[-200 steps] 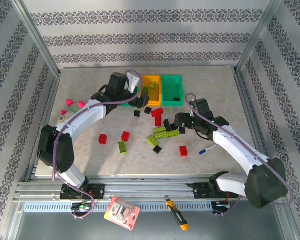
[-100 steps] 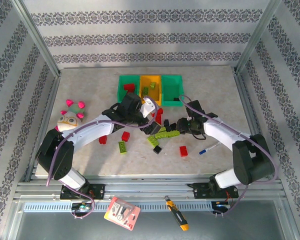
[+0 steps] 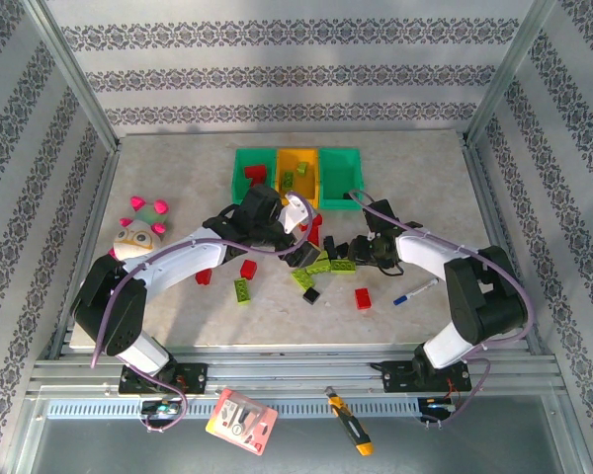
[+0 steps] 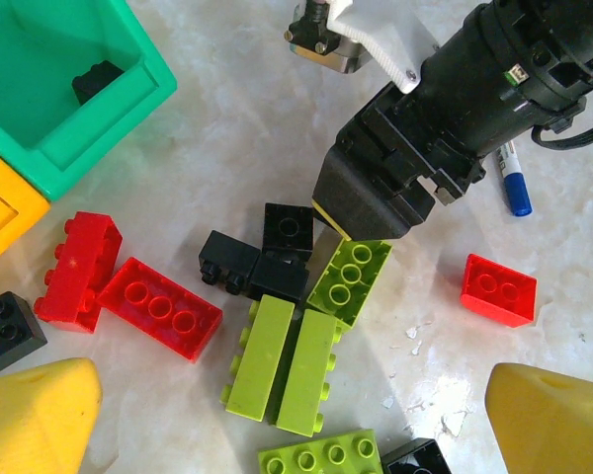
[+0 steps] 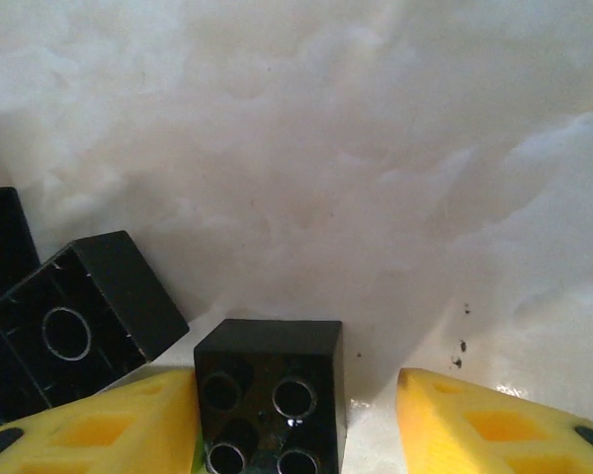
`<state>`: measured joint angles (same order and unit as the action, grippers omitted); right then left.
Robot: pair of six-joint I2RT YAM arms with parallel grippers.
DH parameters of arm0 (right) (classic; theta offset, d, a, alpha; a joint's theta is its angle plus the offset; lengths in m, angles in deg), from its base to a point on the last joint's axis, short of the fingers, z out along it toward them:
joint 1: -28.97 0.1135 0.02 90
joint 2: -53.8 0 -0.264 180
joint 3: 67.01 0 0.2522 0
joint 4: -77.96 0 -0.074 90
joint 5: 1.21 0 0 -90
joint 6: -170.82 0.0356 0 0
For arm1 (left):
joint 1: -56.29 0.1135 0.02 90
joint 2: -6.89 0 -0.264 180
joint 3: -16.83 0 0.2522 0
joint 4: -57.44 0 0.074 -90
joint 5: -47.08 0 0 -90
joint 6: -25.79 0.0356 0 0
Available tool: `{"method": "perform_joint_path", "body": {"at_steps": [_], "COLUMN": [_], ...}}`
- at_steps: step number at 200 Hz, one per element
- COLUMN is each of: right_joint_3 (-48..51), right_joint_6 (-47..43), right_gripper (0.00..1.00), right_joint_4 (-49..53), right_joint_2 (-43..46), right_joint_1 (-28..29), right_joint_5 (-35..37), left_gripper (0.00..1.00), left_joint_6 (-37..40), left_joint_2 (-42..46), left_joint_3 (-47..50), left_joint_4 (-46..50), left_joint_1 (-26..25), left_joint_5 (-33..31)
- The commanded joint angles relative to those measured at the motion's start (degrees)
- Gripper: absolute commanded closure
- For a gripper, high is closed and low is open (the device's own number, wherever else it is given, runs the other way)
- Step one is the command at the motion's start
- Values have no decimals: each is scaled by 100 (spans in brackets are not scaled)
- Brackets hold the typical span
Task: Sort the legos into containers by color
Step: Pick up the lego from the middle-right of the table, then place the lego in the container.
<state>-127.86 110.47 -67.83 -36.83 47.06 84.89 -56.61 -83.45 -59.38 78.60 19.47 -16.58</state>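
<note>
Red, lime and black legos lie in a pile (image 3: 321, 259) at mid-table. Three containers stand behind it: a green bin (image 3: 247, 178), an orange bin (image 3: 298, 170) and a green bin (image 3: 342, 176). My left gripper (image 4: 296, 415) hovers open over two lime bricks (image 4: 277, 365), its yellow fingers (image 4: 40, 420) wide apart. My right gripper (image 5: 296, 425) is low on the table astride a black brick (image 5: 272, 385). Its left finger (image 5: 109, 425) touches the brick, and a gap remains at its right finger (image 5: 474, 425). The right green bin (image 4: 128, 99) holds a black brick (image 4: 99, 79).
A plush toy (image 3: 138, 232) sits at the left. A blue-and-white pen (image 3: 413, 293) lies right of the pile. Loose red bricks (image 3: 204, 276) and a lime one (image 3: 242, 289) lie in front. The two grippers are close together over the pile (image 4: 277, 252).
My left arm has swung from the bins down to the pile. My right gripper has come down and narrowed its jaws around the black brick.
</note>
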Motion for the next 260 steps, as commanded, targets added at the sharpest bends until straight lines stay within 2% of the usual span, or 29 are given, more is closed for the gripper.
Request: {"method": "perform_joint_path", "body": {"at_steps": [1,56,99,133,186,227,260], "right_joint_3": [-115,-186,-343,-822,-2550,-3807,-4384], "right_joint_6": [-97,-82,-166,-282,-630,-793,-858], "right_gripper": [47,65,71,74,75,75,73], "right_joint_4": [224,396,583,486,55,-35,-16], "right_joint_2": [-110,-25,570,738,-529,-1721,-2333], "right_joint_1": [-76,-86,-77,-60,-79,-181,-248], "right_joint_5": [67,277,355,244,425,563,599], "left_gripper": [1,1,1,1,1,1,1], "left_joint_6": [158,163,-4,-561,-1407,-1436,-1470], "left_joint_2": [123,128,366,784,1146,1431,1522], "left_joint_3": [46,58,301,943,1570,1785,1829], "left_joint_4": [-164,-177,-335,-1014,-1667,-1551,-1443], "left_joint_1": [-103,-107,-106,-106,-106,-106,-107], "left_joint_5": [76,79,-69,-429,-754,-1067,-1140]}}
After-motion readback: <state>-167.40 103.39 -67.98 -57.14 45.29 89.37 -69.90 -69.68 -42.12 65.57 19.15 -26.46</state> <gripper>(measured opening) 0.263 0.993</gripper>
